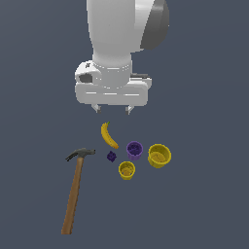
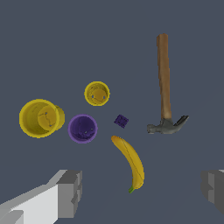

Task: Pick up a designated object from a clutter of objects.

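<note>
**Approach stage: gripper high above the clutter, hammer not yet reached**

Going from the exterior view's left: the hammer [image 1: 75, 189] lies flat on the dark grey floor [image 1: 204, 214], the leftmost thing of the group, its grey head toward the cluster and its brown handle running away from it toward the near edge of the view; next comes the banana [image 1: 109, 135], then the tiny dark purple piece [image 1: 111, 156], the small yellow cup [image 1: 126, 170], the purple cup [image 1: 134, 150], and last the large yellow cup [image 1: 159, 155]; none of them touches the hammer.

The gripper [image 1: 113, 109] hangs well above the banana, fingers spread wide and holding nothing; the wrist view shows the two pads far apart with the banana between them.

By my reading, this is the approach, no grasp begun; the next move calls for a shift toward the exterior view's left, over the handle; the jaws should straddle the handle across its width, clear of the banana, before descending.
</note>
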